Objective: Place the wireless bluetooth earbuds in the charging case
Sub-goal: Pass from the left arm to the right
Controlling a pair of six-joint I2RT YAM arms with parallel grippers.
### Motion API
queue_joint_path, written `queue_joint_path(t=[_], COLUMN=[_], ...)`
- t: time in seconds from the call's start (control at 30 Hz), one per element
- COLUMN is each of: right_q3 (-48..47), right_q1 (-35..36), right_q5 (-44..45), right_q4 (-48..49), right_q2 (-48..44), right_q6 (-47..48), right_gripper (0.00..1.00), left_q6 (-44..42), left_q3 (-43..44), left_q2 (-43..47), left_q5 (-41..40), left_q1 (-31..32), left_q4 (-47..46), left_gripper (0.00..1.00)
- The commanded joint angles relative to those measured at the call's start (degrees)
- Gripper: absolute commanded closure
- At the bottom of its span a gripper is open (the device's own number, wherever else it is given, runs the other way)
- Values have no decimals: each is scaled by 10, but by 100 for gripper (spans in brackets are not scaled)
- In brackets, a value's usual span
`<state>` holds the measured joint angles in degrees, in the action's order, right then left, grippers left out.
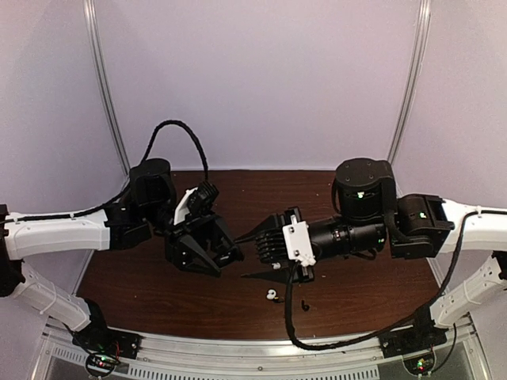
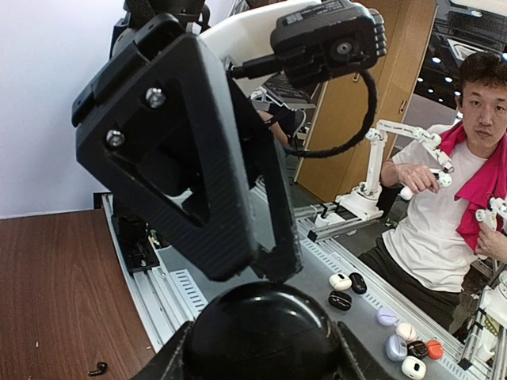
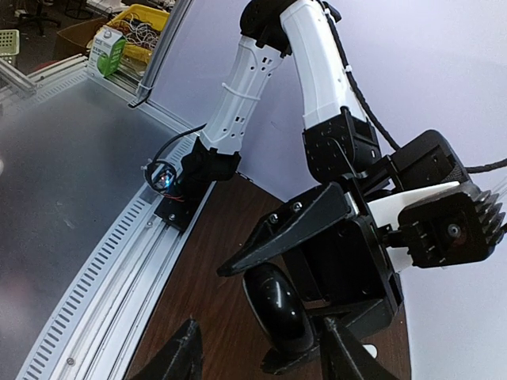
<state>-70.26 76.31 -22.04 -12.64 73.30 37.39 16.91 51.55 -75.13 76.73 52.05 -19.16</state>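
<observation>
My left gripper (image 2: 265, 342) is shut on a glossy black charging case (image 2: 265, 328), lid closed, held above the brown table. In the right wrist view the same case (image 3: 279, 305) sits between the left arm's black fingers. My right gripper (image 3: 260, 336) faces it with one jaw on either side of the case, and a gap still shows on one side. In the top view the two grippers meet tip to tip, left gripper (image 1: 228, 263) and right gripper (image 1: 242, 257). A white earbud (image 1: 272, 295) and a black earbud (image 1: 305, 305) lie on the table (image 1: 142, 293) just in front of them.
The black earbud (image 2: 98, 368) also shows on the wood in the left wrist view. An aluminium rail (image 1: 238, 352) runs along the near edge. Beyond it, several spare cases (image 2: 341, 281) lie on a grey ledge, and a person (image 2: 467, 206) sits there.
</observation>
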Motion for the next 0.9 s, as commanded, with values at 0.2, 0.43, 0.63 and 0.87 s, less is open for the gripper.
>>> queue_joint_path(t=[0.2, 0.43, 0.63, 0.87], right_q3=[-33, -38, -40, -41], right_q1=[19, 26, 29, 34], right_q5=[81, 96, 94, 87], right_q4=[-43, -43, -44, -47], right_q2=[18, 33, 29, 29], right_q6=[31, 37, 41, 37], right_gripper=[52, 57, 68, 73], left_q6=[5, 1, -2, -4], left_q3=[23, 28, 31, 40], left_q2=[-16, -25, -31, -39], left_q5=[25, 34, 37, 33], left_q1=[7, 15, 18, 19], left_q4=[2, 13, 22, 35], left_gripper=[77, 77, 76, 76])
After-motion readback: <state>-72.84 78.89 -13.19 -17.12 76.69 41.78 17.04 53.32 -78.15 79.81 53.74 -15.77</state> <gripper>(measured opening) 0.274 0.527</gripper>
